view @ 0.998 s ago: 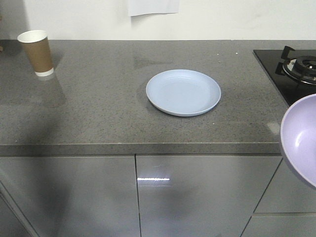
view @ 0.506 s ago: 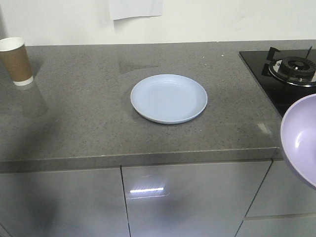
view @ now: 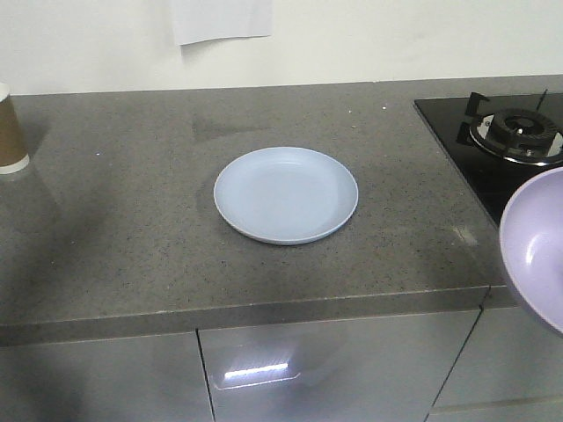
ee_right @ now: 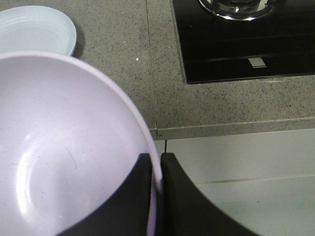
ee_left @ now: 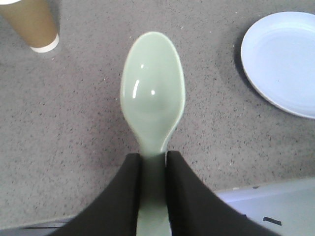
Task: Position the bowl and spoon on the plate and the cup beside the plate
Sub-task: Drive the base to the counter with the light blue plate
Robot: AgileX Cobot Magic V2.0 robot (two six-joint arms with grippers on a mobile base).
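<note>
Grey desk [view: 132,220], plate [view: 286,194] bare; left pincer [ee_left: 152,160] pinches the spoon [ee_left: 152,93], right pincer [ee_right: 156,160] the bowl [ee_right: 64,147] by its rim, for delivery.

Front view has shifted rightward along the tabletop [view: 132,237]. In frame, the plate [view: 286,195] now sits further left and lower. The cup [view: 10,132] has slid to the left edge and is partly cut off. More of the hob [view: 506,145] shows. The wall paper [view: 220,19] is displaced left.

Soft, even indoor light. A white glare streak lies on the cabinet door [view: 255,374] at six o'clock. Two small highlights sit on the spoon [ee_left: 152,93] (its edges slightly soft). A dim shadow covers the counter [view: 132,220] at nine o'clock.
</note>
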